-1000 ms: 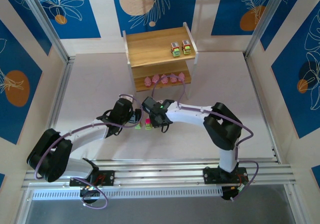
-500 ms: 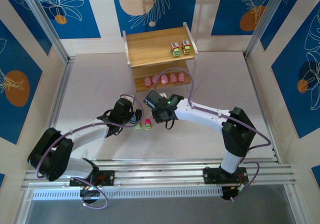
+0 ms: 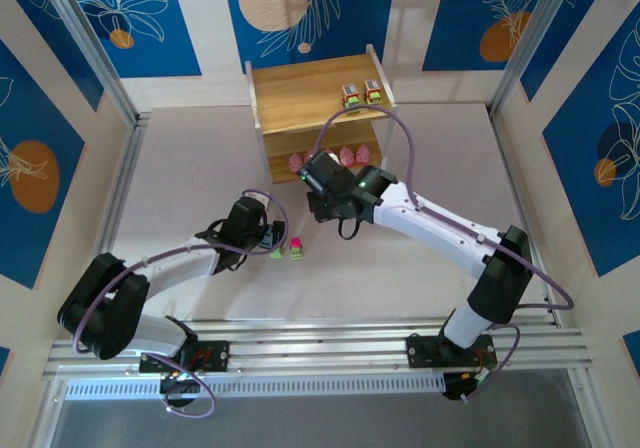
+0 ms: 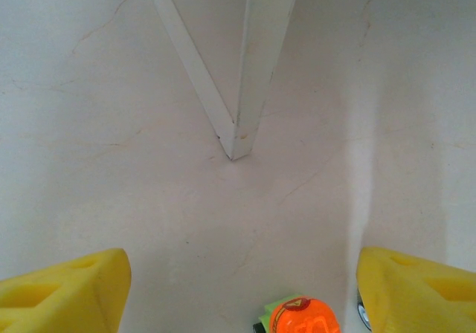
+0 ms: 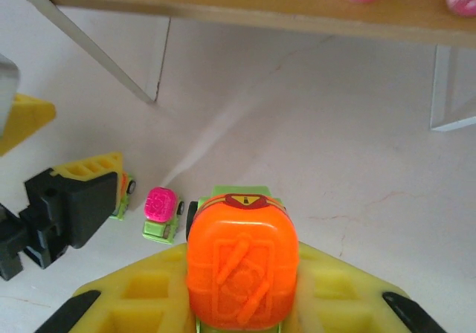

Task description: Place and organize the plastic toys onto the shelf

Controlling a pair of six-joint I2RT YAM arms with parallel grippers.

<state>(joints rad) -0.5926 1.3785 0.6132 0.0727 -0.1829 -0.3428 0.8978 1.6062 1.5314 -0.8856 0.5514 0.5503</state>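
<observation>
My right gripper [image 5: 242, 299] is shut on a green toy car with an orange top [image 5: 242, 266], held above the table in front of the shelf [image 3: 310, 103]. From above, that gripper [image 3: 316, 182] hangs just before the lower tier. Two toy cars [image 3: 361, 94] stand on the top board, and pink toys [image 3: 347, 155] line the lower board [image 5: 245, 2]. My left gripper [image 3: 274, 238] is open low over the table. An orange-topped car [image 4: 301, 317] sits between its yellow fingers [image 4: 63, 296], nearer the right one. A magenta-topped car [image 5: 161, 212] stands beside it.
A white shelf leg [image 4: 249, 73] stands on the table ahead of the left gripper. Another leg [image 5: 446, 88] is at the right in the right wrist view. Metal rails [image 3: 300, 333] run along the near edge, and patterned walls [image 3: 600, 118] close in the sides.
The right arm has stretched forward and carried its orange-topped car from beside the left gripper up toward the shelf's lower tier. The left arm has stayed put.
</observation>
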